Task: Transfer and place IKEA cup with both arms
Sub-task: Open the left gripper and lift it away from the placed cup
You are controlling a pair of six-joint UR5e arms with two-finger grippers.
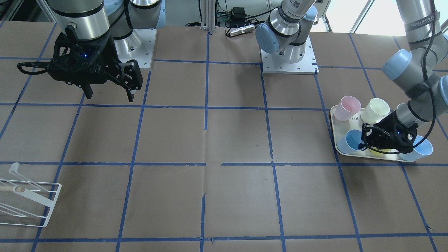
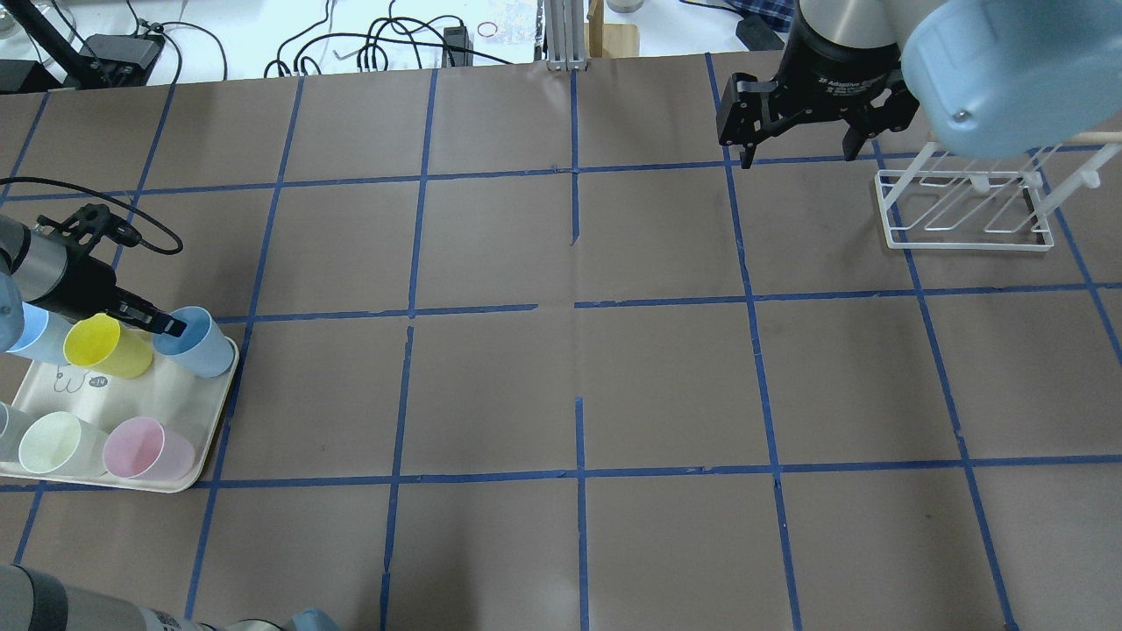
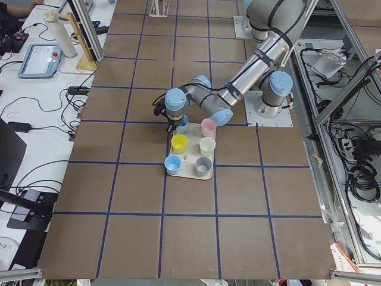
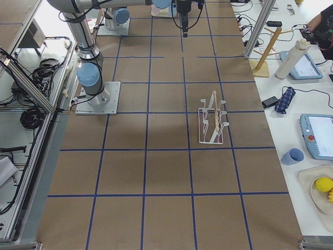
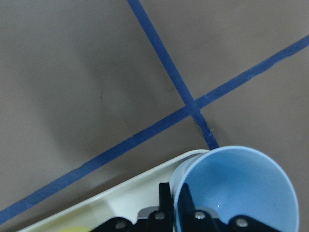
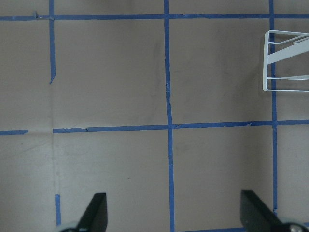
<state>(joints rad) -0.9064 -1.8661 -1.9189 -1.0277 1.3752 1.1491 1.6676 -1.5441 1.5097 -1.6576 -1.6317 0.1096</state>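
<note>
The IKEA cup (image 2: 200,343), light blue, stands upright at the far right corner of a cream tray (image 2: 131,399). My left gripper (image 2: 165,326) reaches over the tray and is opening around the cup's rim. In the left wrist view one finger is outside and one inside the wall of the cup (image 5: 241,193). The front view shows the same cup (image 1: 351,141) beside the left gripper (image 1: 365,140). My right gripper (image 2: 798,159) is open and empty, hanging high above the far right of the table, and also shows in the front view (image 1: 109,97).
The tray also holds a yellow cup (image 2: 105,346), a paler blue cup (image 2: 35,331), a pink cup (image 2: 145,449), a pale green cup (image 2: 57,443) and a grey cup (image 3: 203,165). A white wire rack (image 2: 964,210) stands at the far right, near the right gripper.
</note>
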